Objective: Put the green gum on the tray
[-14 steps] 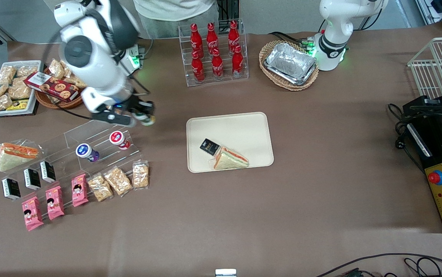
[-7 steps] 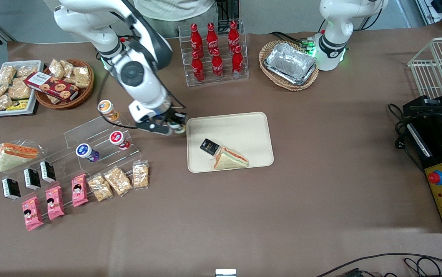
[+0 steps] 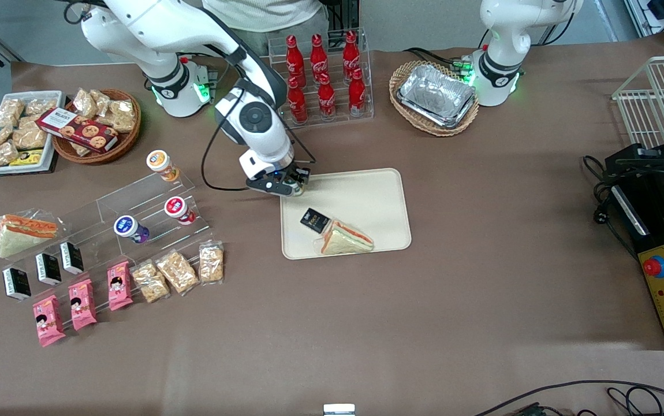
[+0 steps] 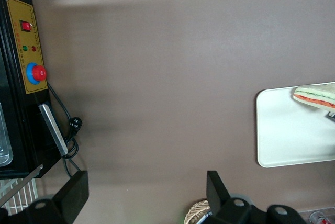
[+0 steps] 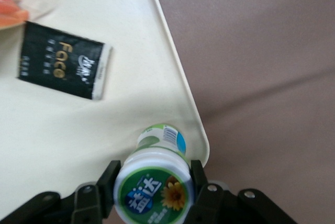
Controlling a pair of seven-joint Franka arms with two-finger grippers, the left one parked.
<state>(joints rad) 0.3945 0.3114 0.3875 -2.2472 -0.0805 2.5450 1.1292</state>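
My gripper [image 5: 152, 185] is clamped on the green gum [image 5: 154, 179], upper-left corner of the tray [image 3: 361, 199] in front view. Releasing here risks rim contact, toppling off.

Light is even and fairly bright in all three views, with soft, faint shadows. In the front view the brown table [image 3: 424, 323] looks matte, with a paler sheen band near the camera's edge; the foil tray [image 3: 437, 94] glints, and green status lights glow at the arm bases. The arm's shadow under the gripper [image 3: 291, 188] is weak. In the right wrist view the gripper [image 5: 153, 187] holds the green gum [image 5: 154, 177], its lid crisp, while the tray [image 5: 178, 82], the black packet [image 5: 63, 68] and the cloth are slightly soft, the packet's lettering smeared. The left wrist view is sharp, with a broad soft shadow across the table.
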